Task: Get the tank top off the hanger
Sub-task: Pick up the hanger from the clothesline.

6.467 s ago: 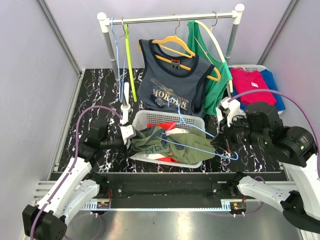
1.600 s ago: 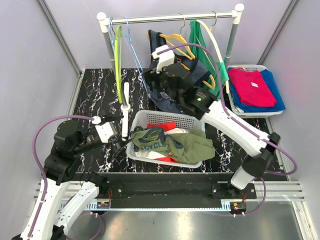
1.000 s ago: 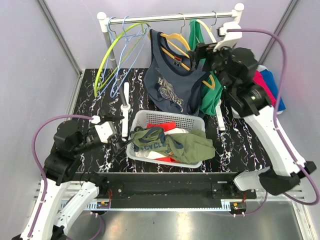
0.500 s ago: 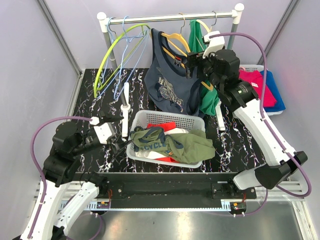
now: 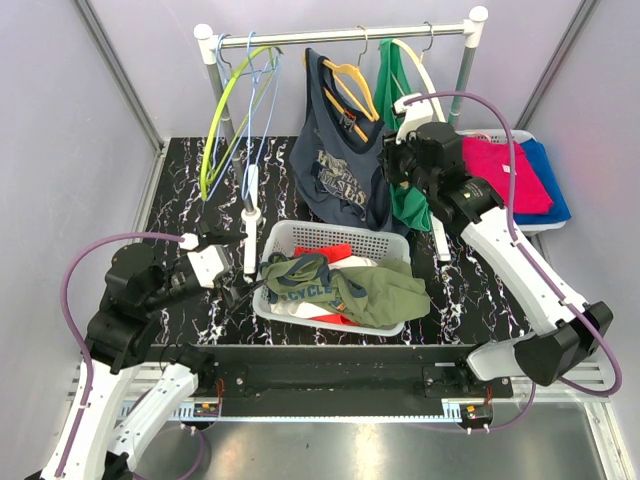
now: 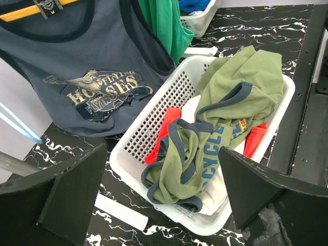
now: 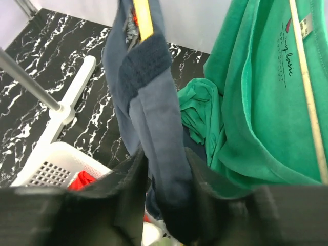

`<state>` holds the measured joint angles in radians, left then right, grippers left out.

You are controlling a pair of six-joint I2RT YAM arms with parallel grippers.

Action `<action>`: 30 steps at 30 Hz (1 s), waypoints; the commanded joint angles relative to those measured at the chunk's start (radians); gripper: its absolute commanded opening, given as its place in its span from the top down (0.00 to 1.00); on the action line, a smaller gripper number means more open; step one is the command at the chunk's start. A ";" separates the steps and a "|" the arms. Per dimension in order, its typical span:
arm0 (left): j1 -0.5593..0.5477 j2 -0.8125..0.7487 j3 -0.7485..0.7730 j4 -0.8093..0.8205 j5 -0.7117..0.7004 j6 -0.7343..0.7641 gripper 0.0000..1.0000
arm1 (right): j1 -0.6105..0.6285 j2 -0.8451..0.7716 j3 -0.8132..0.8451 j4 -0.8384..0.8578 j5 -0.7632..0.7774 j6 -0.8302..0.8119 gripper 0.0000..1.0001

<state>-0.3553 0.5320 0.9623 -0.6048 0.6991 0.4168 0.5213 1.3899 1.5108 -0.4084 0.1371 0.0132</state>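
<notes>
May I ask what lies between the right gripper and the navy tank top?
Nothing: the right wrist view shows the right gripper pinching the navy tank top fabric directly.

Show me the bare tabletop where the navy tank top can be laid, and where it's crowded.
Free: black marbled tabletop left of the white mesh basket, out to the left wall; also the strip right of that basket. Crowded: that heaped basket and the back-right basket of folded shirts.

The black marbled table (image 5: 190,190) carries a white centre basket (image 5: 300,230), a second white basket (image 5: 497,133) at the rear right, and the rack's left foot bar (image 5: 250,210) and right foot bar (image 5: 440,245).
</notes>
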 commanded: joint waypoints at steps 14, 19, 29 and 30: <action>-0.004 -0.004 0.006 0.013 0.004 -0.019 0.01 | -0.006 -0.129 -0.027 0.232 -0.114 0.004 1.00; -0.004 -0.007 0.007 0.013 0.000 -0.019 0.01 | -0.006 -0.161 -0.038 0.341 -0.061 -0.007 1.00; -0.004 -0.013 0.004 0.013 -0.001 -0.021 0.01 | -0.006 -0.167 0.188 0.067 -0.079 0.008 1.00; -0.004 -0.015 0.004 0.013 0.002 -0.021 0.01 | -0.004 -0.167 0.207 -0.035 -0.097 0.017 1.00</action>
<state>-0.3553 0.5308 0.9619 -0.6048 0.6991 0.4099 0.5205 1.2671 1.5463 -0.3786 0.0692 -0.0074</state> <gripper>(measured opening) 0.987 0.103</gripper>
